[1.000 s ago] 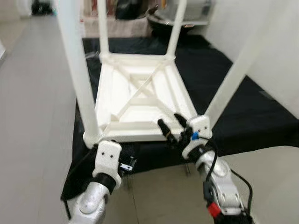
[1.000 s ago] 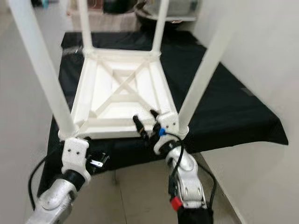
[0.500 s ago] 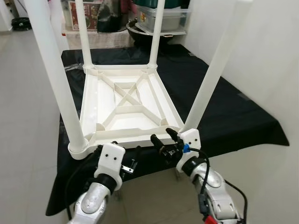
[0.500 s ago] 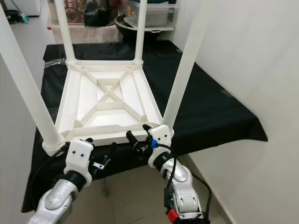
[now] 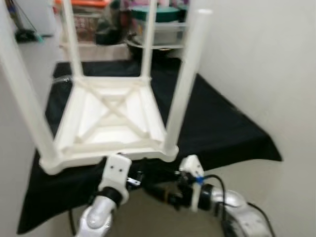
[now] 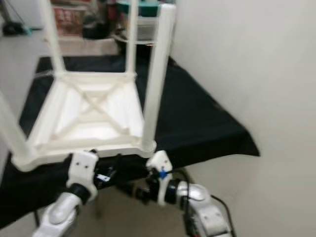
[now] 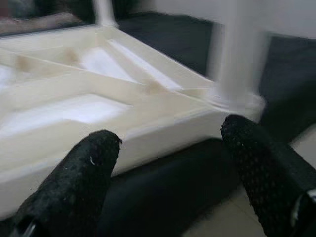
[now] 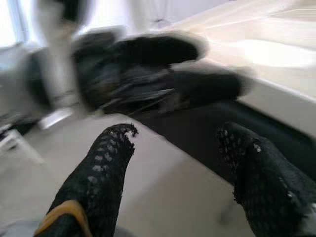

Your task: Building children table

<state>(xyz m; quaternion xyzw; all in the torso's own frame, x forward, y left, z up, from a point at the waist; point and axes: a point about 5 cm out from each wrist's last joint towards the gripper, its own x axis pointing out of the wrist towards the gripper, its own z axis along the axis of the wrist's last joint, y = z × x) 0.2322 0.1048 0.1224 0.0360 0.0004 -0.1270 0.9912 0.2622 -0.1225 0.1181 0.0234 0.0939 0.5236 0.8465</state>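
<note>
White children's table [image 5: 111, 118] lies upside down on a black cloth [image 5: 222, 128], all four legs fitted and pointing up. Assembly looks mostly done; flipping it upright likely remains. Left gripper [image 7: 168, 163] sits just off the near edge, fingers spread wide, holding nothing. Right gripper [image 8: 177, 163] is low beside it, also spread, empty. Head views blurred.

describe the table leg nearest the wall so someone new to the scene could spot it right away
Start at the black cloth spread beside the pale wall, where a white children's table lies upside down with four legs pointing up. The wanted leg rises from the corner nearest the wall and the robot. It looks thickest and stands just above the right gripper.
</note>
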